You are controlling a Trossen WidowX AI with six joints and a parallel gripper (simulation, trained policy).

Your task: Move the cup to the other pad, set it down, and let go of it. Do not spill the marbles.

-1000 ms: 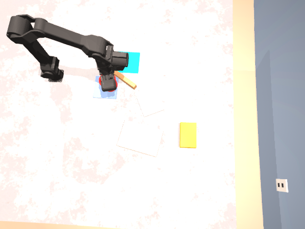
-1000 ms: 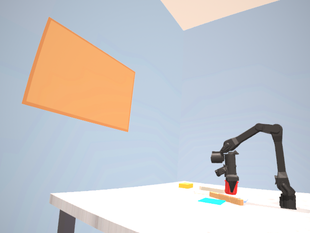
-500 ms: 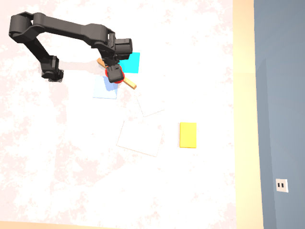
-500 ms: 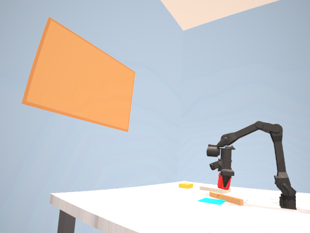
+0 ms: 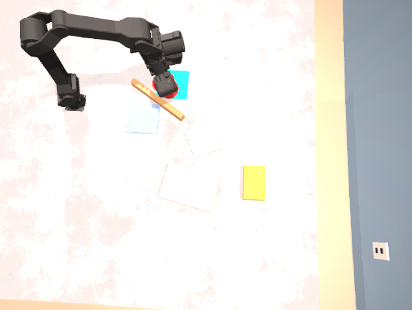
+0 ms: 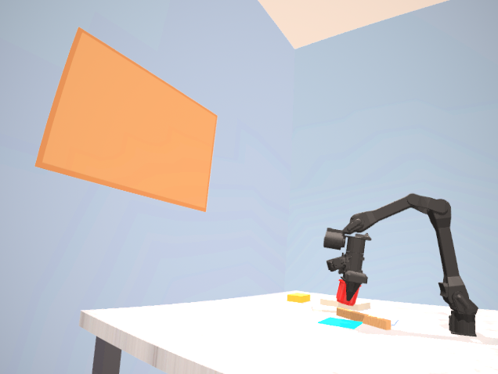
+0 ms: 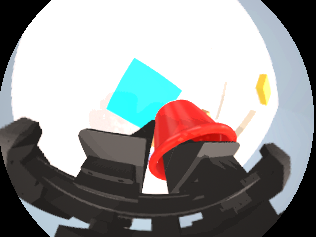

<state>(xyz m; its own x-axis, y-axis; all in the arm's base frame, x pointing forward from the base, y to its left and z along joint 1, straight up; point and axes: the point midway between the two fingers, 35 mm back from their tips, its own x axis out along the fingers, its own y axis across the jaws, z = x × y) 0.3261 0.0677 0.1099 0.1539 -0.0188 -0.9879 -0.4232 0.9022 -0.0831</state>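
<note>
Pincer (image 5: 166,87) (image 6: 351,295) (image 7: 157,123) of dark metal clamped on the wall of the red flared cup (image 5: 177,92) (image 6: 343,290) (image 7: 181,115), which is held tilted in the air near the flat cyan square pad (image 5: 181,85) (image 6: 340,322) (image 7: 142,94); transfer appears under way, with centring, levelling and gentle lowering required next.

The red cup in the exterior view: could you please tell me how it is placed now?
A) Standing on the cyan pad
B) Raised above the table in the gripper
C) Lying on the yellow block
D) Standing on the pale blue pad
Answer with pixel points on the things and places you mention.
B: the gripper (image 5: 166,95) (image 6: 349,299) (image 7: 157,123) grips the red cup (image 5: 153,83) (image 6: 342,290) (image 7: 179,116), its base clear of the table (image 6: 241,325).
</note>
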